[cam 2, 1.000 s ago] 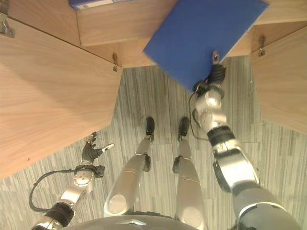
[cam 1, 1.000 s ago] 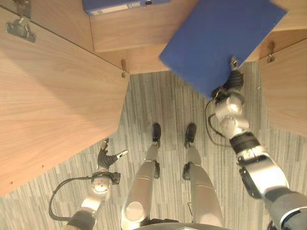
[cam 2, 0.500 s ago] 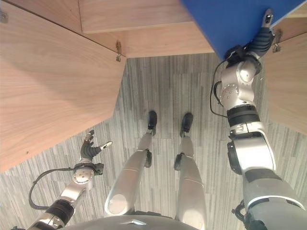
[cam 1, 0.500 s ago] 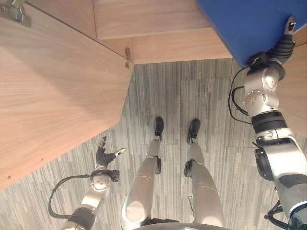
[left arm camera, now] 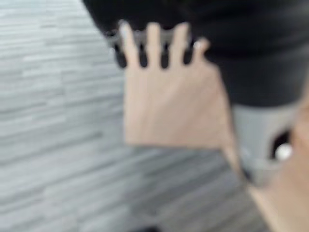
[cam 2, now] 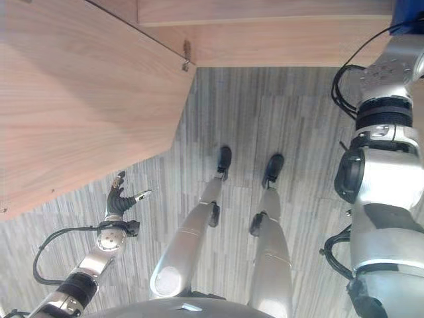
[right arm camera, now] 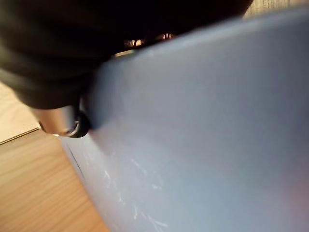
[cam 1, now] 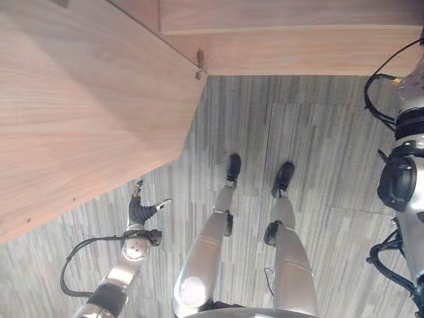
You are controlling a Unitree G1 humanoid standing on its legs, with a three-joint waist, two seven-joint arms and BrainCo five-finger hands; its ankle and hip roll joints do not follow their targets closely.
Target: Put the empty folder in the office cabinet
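You are carrying the blue folder (right arm camera: 207, 125) in the right hand (right arm camera: 63, 121), its thumb pinching the cover, up beside the wooden cabinet (cam 1: 278, 40). Be sliding it in level, edge first, clear of the open door (cam 1: 86, 112). Your left hand (cam 1: 141, 211) is hanging relaxed and spread below that door.

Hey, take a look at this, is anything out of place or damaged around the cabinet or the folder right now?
Nothing stands out. The blue folder lies against the right hand, its face unbent apart from faint scuffs. The cabinet door stands open over the striped floor, and the left hand hangs open, holding nothing.
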